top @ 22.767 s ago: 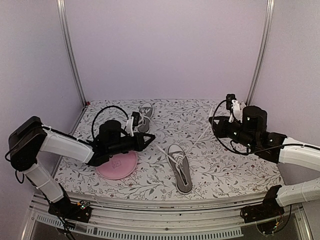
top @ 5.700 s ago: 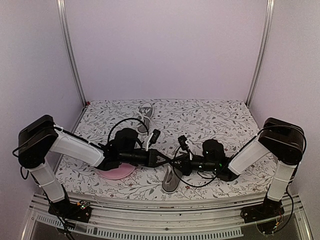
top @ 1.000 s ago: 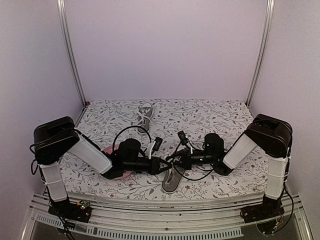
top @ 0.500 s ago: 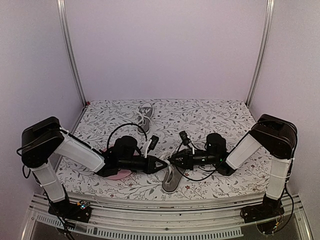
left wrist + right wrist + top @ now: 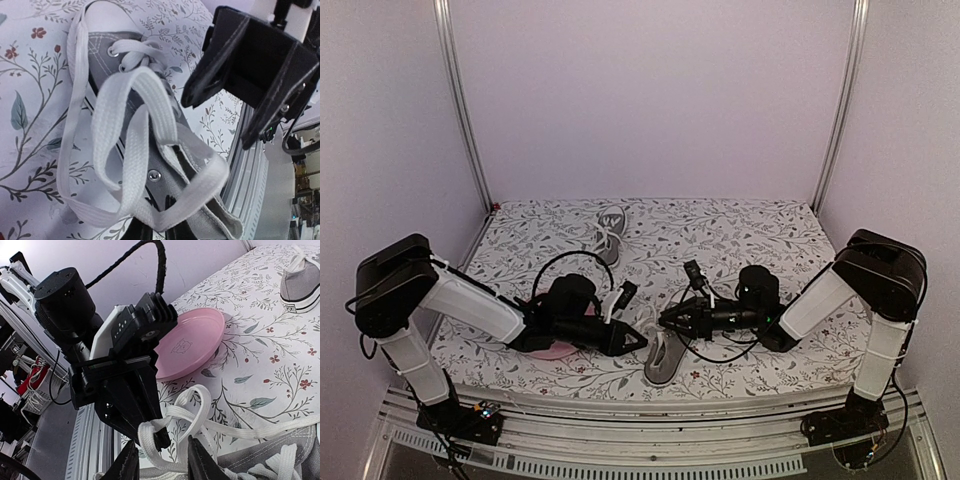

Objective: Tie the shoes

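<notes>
Left wrist view: the left jaws' two dark tips stand close together at the bottom edge, with a loop of the lace (image 5: 117, 125) lying across them. The lace is flat, white and woven. Its loop rises slack over the near shoe (image 5: 100, 45), whose grey canvas shows white stitching and metal eyelets. Facing them, the right jaws stand apart and grip nothing.

In the right wrist view a strand of that lace runs through the gap between the right fingers (image 5: 127, 462) without being clamped. Just beyond, the left jaws taper to a point on the lace.

In the top view both sets of jaws come close together over the near shoe, which lies at the front middle of the counter (image 5: 750, 230). Only part of its grey upper and pale edge shows below the jaws. The left arm (image 5: 470, 300) reaches in low from the left, passing over a pink plate (image 5: 548, 352). The right arm (image 5: 810, 300) reaches in low from the right. The far shoe (image 5: 610, 232), grey with a white rubber edge and white lacing, sits well apart at the back of the counter.
</notes>
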You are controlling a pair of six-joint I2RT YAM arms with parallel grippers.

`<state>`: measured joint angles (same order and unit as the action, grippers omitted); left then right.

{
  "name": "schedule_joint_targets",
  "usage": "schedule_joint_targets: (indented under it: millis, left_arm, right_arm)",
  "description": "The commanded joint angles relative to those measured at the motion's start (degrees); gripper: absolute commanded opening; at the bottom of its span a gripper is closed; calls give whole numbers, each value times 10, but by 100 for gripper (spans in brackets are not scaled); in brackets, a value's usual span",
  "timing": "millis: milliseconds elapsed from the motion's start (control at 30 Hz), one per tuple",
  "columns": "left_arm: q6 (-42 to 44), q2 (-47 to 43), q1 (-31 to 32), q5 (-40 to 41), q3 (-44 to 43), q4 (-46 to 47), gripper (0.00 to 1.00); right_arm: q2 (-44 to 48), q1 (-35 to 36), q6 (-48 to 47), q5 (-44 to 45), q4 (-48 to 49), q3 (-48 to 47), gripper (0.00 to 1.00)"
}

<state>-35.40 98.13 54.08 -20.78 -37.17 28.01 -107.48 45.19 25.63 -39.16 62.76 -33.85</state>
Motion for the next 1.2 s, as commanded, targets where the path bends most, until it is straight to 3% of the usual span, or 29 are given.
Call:
schedule_joint_targets:
  millis: [0, 200, 467, 1167]
  left_arm:
    - [5, 20, -8, 0, -21, 33, 12]
    - [-7, 41, -11, 10, -26, 86, 26]
    - [-32, 46, -21, 29, -15, 135, 36]
    - [-72, 102, -28, -17, -46, 177, 39]
  right_arm:
    - [3, -4, -5, 12, -7, -1, 34]
    - [4, -4, -2, 15, -7, -3, 34]
    - [5, -4, 1, 12, -7, -1, 34]
    - [15, -3, 3, 15, -8, 13, 33]
